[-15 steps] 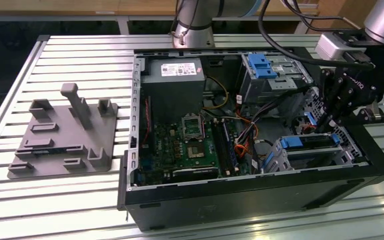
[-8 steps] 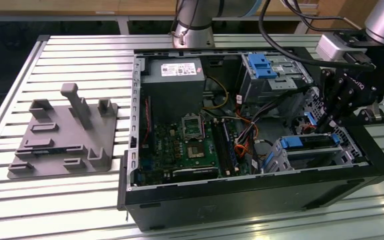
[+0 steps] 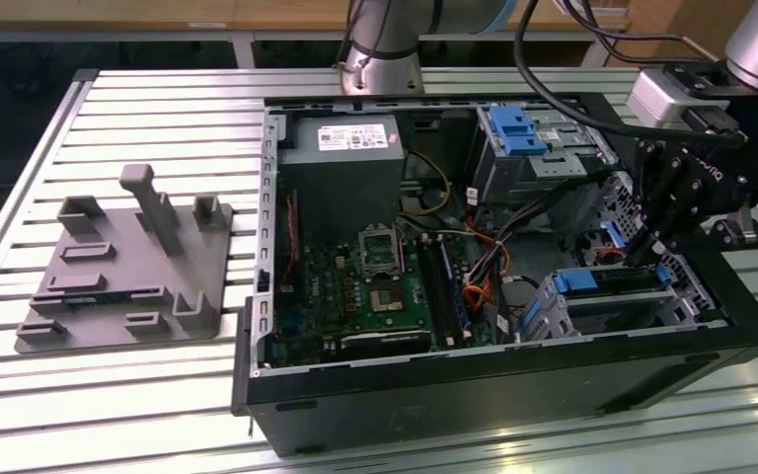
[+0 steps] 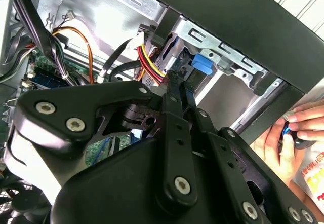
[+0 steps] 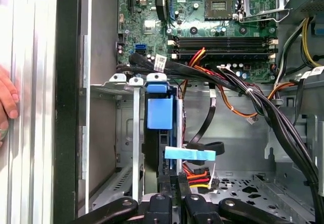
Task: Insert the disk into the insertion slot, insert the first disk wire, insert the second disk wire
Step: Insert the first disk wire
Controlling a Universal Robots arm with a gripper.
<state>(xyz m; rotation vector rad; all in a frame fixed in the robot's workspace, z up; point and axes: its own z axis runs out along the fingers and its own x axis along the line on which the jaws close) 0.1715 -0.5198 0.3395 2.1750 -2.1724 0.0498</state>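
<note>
**Fingers [image 4: 172,107] nearly closed beside the disk [image 5: 159,113]**

Fingers: drawn close, tips nearly meeting in the second wrist view, barely a slit between them in the first wrist view. Cannot tell whether anything thin is pinched there.

Gripper [image 3: 636,259]: black, reaches down into the open computer case [image 3: 485,385] at the exterior view's right. Tips just beside the blue carrier end of the disk.

Disk: stands on edge inside the insertion slot [image 5: 135,133], with the blue carrier handle facing the gripper in both wrist views. Looks seated in the perforated cage; cannot judge how deep. In the exterior view, sits nearer the camera than the taller bay [image 3: 521,133] with the blue latch.

Wires: red-and-yellow bundle [image 5: 197,176] just beside the fingertips. Pale blue tab [image 5: 190,154] on a black flat cable [image 5: 217,144], just beside the disk. Cannot tell whether either is plugged in.

Surroundings: green motherboard [image 3: 366,286] and grey power supply [image 3: 346,168] inside the case. Grey fixture plate [image 3: 122,267] on the slatted metal table [image 3: 155,99] at the exterior view's left, well apart from the case. A person's hand [image 4: 298,127] outside the case wall, near the cage corner.
</note>
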